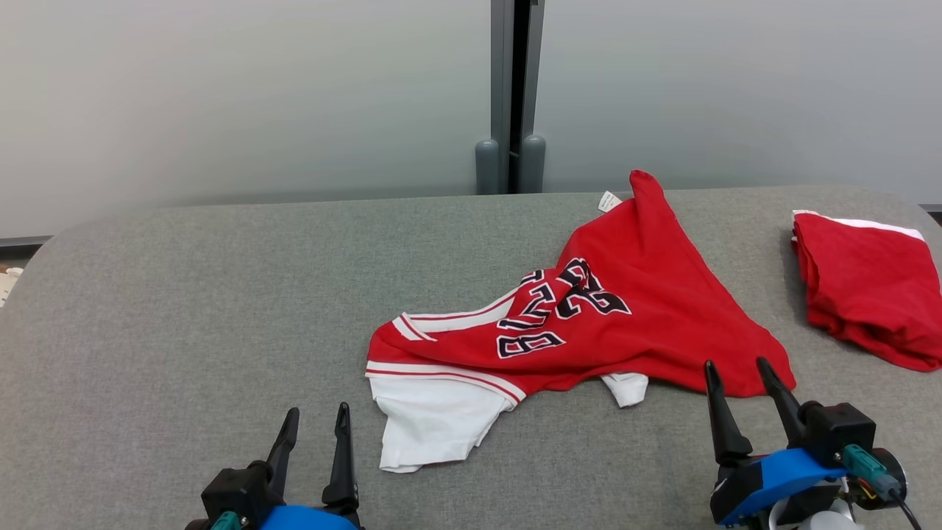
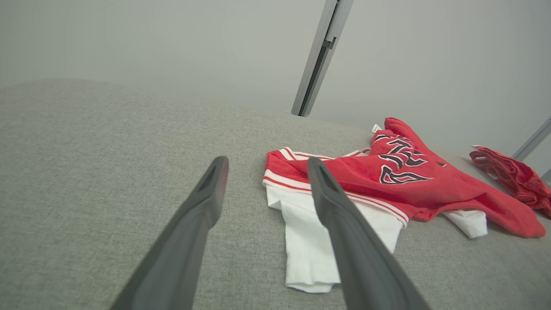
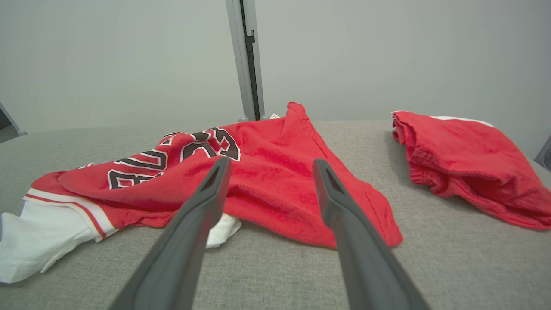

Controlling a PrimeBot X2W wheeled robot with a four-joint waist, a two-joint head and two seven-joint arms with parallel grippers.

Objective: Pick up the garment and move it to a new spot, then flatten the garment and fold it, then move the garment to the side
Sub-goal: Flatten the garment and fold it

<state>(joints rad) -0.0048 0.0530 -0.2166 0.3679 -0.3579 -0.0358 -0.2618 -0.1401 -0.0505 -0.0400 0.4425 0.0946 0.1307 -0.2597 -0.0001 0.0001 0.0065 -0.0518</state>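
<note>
Grey fabric covers the table (image 1: pixel 184 294) before us, and behind it stand pale wall panels split by a dark upright post (image 1: pixel 511 96). At the lower left of the head view our left fingers (image 1: pixel 340 456) are spread apart with nothing between them, pointing up the table over bare fabric just left of the garment's white part. The garment (image 1: pixel 662 294), a red jersey with white striped trim and dark outlined lettering, lies crumpled on the table right of the middle. Its white part sprawls at the near left end, and a red point reaches toward the far edge, where a small white label (image 1: pixel 609 200) sticks out. At the lower right our right fingers (image 1: pixel 721 419) are also spread wide and hold nothing. Their tips stand at the jersey's near red hem, and we cannot tell whether they touch it. Further right, clear of the jersey, a folded red cloth (image 1: pixel 868 294) with a white edge rests near the table's right end.
</note>
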